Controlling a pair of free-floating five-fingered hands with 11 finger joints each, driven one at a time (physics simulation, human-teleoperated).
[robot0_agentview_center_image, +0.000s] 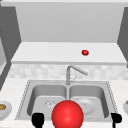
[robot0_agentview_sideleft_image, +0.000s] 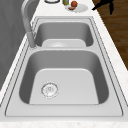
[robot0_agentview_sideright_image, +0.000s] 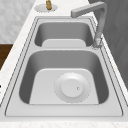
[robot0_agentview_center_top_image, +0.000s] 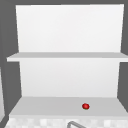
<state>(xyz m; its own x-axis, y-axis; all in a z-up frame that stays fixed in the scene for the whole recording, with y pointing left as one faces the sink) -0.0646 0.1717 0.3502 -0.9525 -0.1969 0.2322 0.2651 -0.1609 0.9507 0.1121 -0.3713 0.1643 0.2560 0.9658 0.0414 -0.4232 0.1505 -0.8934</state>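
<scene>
Between both hands (robot0_agentview_center_image: 38, 119) (robot0_agentview_center_image: 116, 118) a big red ball (robot0_agentview_center_image: 67, 114), sink (robot0_agentview_center_image: 30, 96) behind

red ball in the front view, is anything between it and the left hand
Nothing visible does. The left hand hangs just left of the red ball, low in the front view, and the narrow gap between them holds no other thing.

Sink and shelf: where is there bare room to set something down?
Left basin is bare beside its drain. Lower shelf is free left of the small red object. A white plate crowds the right basin; dishes sit on the counter ends.
</scene>
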